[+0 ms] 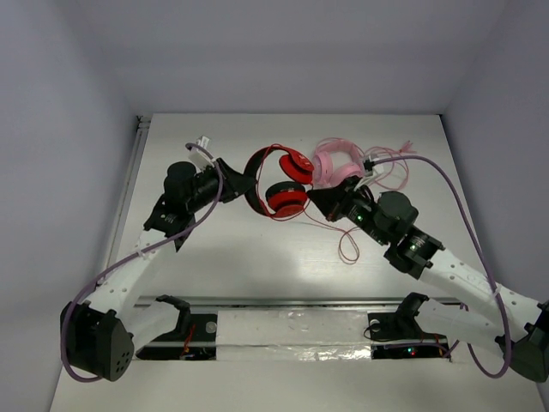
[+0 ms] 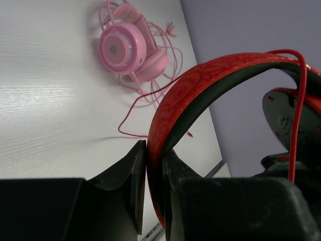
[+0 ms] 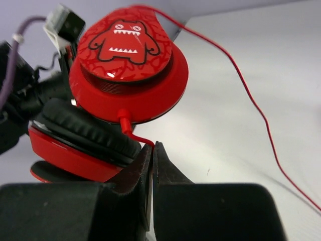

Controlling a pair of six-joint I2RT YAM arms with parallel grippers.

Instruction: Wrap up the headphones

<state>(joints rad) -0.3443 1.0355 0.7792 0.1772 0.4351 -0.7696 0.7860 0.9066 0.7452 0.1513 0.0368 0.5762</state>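
The red headphones (image 1: 279,176) are held up over the middle of the table between both arms. My left gripper (image 1: 243,186) is shut on the red headband (image 2: 200,85), which is clamped between its fingers (image 2: 135,175). A round red cup with a monster print (image 3: 125,65) faces the right wrist camera, with a black ear pad (image 3: 85,130) below it. My right gripper (image 3: 153,146) is shut on the thin red cable (image 3: 138,136) right where it leaves that cup. The far end of the cable (image 1: 347,249) trails in a loop on the table.
Pink headphones (image 1: 334,163) with a tangled pink cable (image 1: 395,176) lie just behind my right gripper (image 1: 319,199); in the left wrist view the pink headphones (image 2: 125,47) lie far off. A metal rail (image 1: 292,302) runs along the near edge. Walls close in the table on three sides.
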